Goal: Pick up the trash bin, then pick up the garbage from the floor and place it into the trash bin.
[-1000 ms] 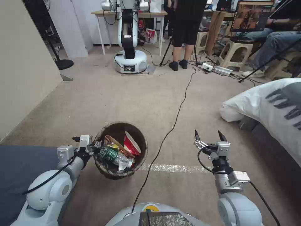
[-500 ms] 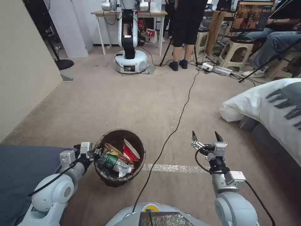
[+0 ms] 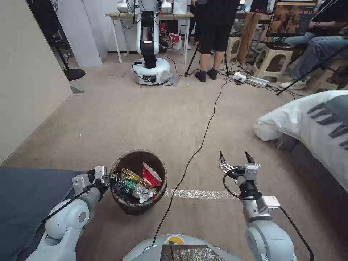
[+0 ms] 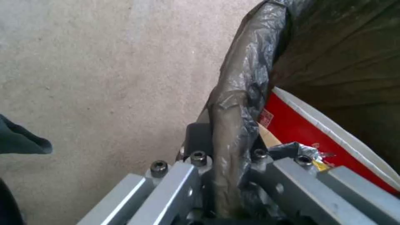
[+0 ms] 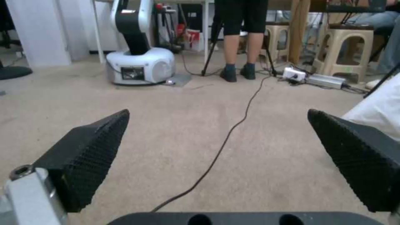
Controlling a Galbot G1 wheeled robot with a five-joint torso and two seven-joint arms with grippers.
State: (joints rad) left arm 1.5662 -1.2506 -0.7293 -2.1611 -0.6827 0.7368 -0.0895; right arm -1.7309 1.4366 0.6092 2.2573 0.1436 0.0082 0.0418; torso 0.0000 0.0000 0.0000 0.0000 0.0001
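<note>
1. While the left gripper clamps the bag-covered rim of the trash bin, the bin sits low at the robot's left front, over the beige carpet.
2. Seen from the left wrist, the left gripper has its jaws closed on the folded dark bag at the trash bin's rim, one finger outside the wall and one inside.
3. Garbage fills the bin: a crushed green-labelled bottle, a red-and-white packet standing on edge, and a gold wrapper between the two.
4. The right gripper hovers above the carpet at the robot's right front, well apart from the bin, jaws spread wide and holding nothing.
5. A black cable runs across the carpet between the bin and the right gripper.
</note>
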